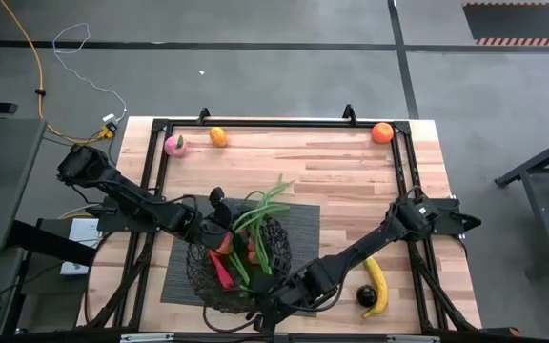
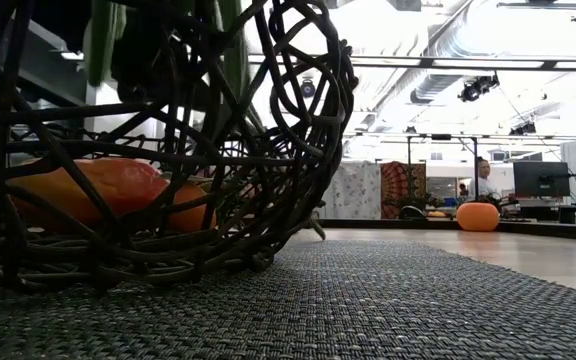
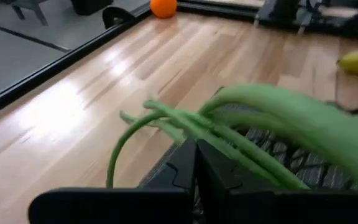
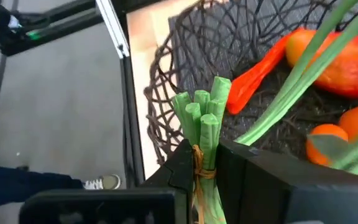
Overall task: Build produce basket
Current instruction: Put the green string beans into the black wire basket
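Pinching the tied stem end of the green beans [image 4: 204, 134], my right pincer [image 4: 205, 163] sits at the basket's [image 1: 198, 272] six-o'clock rim, fingers clenched on the bundle just by its twine. I judge that hold is there to steer the stalks down among what already lies inside: a red pepper [image 4: 253, 74], oranges [image 4: 328, 140] and more produce on the mesh floor. My left pincer [image 3: 196, 163] comes in from ten o'clock, shut as well, with the long bean tips sweeping across in front of it; whether it truly grips them or merely props them I cannot tell. The beans arch over the basket toward twelve o'clock, too long to lie flat, which is probably why both arms attend to them.

The basket stands on the dark ribbed mat [image 1: 298, 224] near the table's six-o'clock edge. Still outside it: a banana [image 1: 377, 283] and a dark round fruit [image 1: 366, 296] at four o'clock, a pink peach [image 1: 174, 145] and an orange [image 1: 218, 136] at eleven, another orange [image 1: 381, 132] at one o'clock.
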Robot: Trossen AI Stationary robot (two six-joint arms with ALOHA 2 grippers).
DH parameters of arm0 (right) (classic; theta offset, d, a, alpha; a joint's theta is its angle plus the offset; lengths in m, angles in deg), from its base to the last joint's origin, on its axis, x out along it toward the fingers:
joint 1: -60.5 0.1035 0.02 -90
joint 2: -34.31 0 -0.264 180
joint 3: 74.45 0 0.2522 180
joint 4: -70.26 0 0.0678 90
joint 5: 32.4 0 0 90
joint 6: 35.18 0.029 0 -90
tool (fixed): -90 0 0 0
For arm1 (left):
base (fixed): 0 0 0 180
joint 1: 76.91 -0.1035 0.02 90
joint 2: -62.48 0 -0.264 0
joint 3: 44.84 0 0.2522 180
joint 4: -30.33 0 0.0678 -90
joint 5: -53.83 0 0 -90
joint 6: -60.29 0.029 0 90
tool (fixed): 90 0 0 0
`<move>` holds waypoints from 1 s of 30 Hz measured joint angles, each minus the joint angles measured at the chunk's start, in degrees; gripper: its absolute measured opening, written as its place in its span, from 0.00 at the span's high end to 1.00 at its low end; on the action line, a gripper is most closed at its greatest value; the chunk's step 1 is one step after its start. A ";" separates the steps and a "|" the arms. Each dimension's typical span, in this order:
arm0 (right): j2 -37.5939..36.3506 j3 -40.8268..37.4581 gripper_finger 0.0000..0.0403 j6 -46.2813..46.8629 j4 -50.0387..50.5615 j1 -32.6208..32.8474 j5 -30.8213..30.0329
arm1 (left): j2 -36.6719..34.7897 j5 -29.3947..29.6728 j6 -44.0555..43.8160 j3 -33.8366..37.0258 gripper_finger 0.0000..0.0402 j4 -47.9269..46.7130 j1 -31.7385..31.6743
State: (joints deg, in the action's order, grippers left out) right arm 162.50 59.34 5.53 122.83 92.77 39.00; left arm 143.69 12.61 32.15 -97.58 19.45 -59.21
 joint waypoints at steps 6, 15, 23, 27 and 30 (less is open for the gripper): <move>2.36 0.00 0.94 1.58 -3.30 -0.13 1.59 | -0.56 -2.46 7.21 -0.01 1.00 -4.09 0.75; 4.77 0.00 0.94 2.52 -10.32 -0.39 1.23 | -0.55 -3.16 13.77 0.00 1.00 -6.35 2.82; 4.80 0.00 0.94 2.89 -9.04 -0.51 0.13 | -0.55 -5.32 18.58 0.00 1.00 -8.33 2.94; 4.80 0.00 0.94 3.00 -9.06 -0.51 0.49 | -0.55 -4.79 22.99 -2.41 1.00 -15.39 3.10; 4.80 0.00 0.94 2.96 -9.10 -0.55 0.49 | -0.55 -5.02 29.41 -4.30 1.00 -15.90 3.18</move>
State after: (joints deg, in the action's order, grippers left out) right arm 167.30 59.34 8.48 113.73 92.22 39.49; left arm 143.15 7.59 61.57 -101.89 3.55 -56.02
